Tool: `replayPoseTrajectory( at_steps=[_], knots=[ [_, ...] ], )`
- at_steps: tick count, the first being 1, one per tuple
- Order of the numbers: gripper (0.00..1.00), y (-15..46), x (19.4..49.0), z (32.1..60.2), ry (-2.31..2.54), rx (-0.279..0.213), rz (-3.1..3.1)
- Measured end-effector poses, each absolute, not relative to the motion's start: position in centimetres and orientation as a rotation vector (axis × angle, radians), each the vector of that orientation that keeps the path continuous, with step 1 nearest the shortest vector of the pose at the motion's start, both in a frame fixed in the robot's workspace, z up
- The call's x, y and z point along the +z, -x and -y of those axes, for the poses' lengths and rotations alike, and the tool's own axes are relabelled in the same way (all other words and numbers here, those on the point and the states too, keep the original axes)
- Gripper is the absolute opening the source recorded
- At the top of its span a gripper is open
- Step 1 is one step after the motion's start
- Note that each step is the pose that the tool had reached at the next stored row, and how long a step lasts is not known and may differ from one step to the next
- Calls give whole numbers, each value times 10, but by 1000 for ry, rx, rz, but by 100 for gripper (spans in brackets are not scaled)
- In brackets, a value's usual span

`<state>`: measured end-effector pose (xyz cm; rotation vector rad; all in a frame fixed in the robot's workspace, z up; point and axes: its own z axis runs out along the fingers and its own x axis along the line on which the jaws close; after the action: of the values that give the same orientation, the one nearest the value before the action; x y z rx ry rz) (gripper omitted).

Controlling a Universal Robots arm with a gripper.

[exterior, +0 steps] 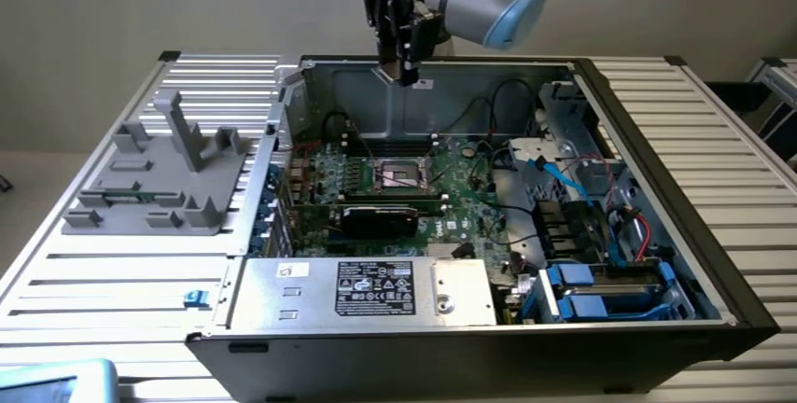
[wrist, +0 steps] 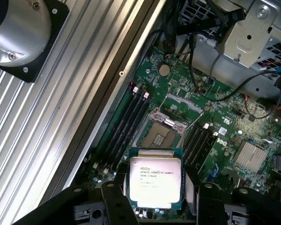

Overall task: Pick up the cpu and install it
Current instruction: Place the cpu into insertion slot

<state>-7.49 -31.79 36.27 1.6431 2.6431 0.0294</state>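
While the small flat square cpu (wrist: 155, 180) with its dull silver printed lid hangs in the air above the board, the picking-up half of the job reads as done and the installing half as not yet begun. In the exterior view the arm's black gripper (exterior: 406, 69) stands high over the rear wall of the open black computer case (exterior: 748, 319), well clear of everything inside it. Its jaws are closed part-way, holding the chip. In the wrist view a black finger (wrist: 113, 199) stands against each of two opposite edges, and the lid faces the camera, level as far as I can judge.

Below lies the green motherboard (exterior: 480, 202), and on it the square metal socket frame (wrist: 163, 131) with its dark centre. Its retaining plate appears swung open and the recess looks bare, so nothing is seated there. Black memory slots (wrist: 126, 124) run alongside it.

The large silver box with a black-and-white label (exterior: 373, 291) fills the near edge of the case. A grey plastic fixture (exterior: 162, 179) stands apart on the ribbed metal table (exterior: 112, 272) at the exterior view's left.

What remains, by my reading, is the whole of the seating: the chip is neither down at the socket nor released.
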Motion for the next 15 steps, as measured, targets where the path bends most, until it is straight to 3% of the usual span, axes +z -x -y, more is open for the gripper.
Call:
replayPoseTrajectory(
  at_steps=[15],
  knots=[
    [56,75,363,318,-1864,25,-2490]
  ],
)
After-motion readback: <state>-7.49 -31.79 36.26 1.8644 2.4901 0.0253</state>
